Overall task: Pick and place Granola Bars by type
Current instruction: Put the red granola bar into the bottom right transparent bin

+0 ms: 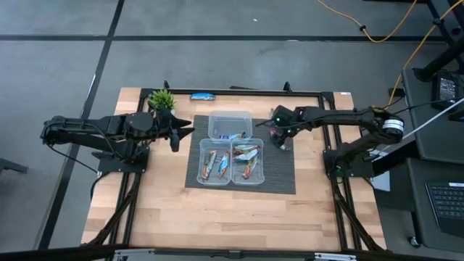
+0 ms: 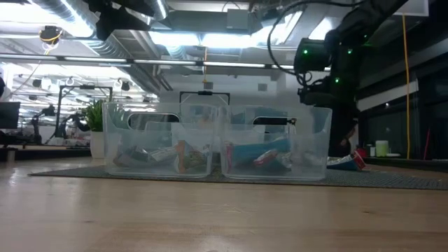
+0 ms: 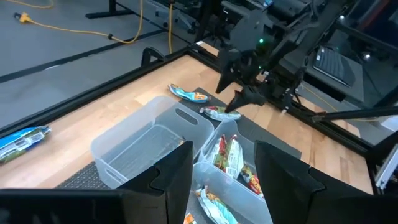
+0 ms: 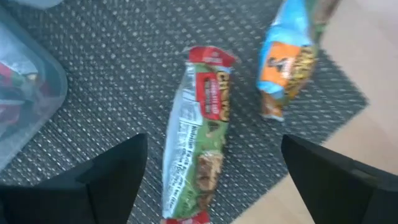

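On the wooden table (image 1: 217, 217) before you lies a dark woven mat (image 1: 279, 177) holding three clear tubs (image 1: 230, 123): one at the back with a single bar, two in front with several granola bars (image 1: 246, 159) sorted inside. Your right gripper (image 4: 211, 180) hovers over the mat's right edge, fingers spread wide apart, directly above a green-and-red bar (image 4: 199, 134) lying flat on the mat; an orange-and-blue bar (image 4: 286, 65) lies just beside it, at the mat's edge. Your left gripper (image 1: 176, 135) waits at the mat's left edge, fingers apart and holding nothing. Another blue bar (image 1: 202, 96) rests alone at the table's back edge, near a small green plant (image 1: 161, 99).
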Robot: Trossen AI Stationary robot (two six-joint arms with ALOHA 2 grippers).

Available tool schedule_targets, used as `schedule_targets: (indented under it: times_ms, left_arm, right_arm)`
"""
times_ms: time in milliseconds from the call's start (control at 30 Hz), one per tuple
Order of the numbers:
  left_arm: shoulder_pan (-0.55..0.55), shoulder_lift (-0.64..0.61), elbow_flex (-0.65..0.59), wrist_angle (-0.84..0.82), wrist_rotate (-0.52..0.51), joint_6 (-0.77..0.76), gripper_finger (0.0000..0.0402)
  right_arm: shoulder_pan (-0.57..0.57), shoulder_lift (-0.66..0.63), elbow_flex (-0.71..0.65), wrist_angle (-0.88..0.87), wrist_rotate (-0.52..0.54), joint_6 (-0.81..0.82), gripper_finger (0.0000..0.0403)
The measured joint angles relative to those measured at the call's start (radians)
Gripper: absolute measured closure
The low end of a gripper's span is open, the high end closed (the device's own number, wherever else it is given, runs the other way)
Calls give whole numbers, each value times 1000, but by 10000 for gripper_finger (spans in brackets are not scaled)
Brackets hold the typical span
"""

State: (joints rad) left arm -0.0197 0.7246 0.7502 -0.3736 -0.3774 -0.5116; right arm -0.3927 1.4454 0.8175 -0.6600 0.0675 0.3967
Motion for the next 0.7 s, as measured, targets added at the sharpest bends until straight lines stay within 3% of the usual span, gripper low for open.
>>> schedule_targets:
  times_ms: [567, 700]
  left_arm:
    - [0, 0, 0, -3, 0, -26, 238]
    - [0, 0, 0, -3, 0, -26, 238]
  right_arm:
    - [0, 182, 1, 64, -81, -68, 35]
    - [0, 184, 1, 63, -80, -69, 55]
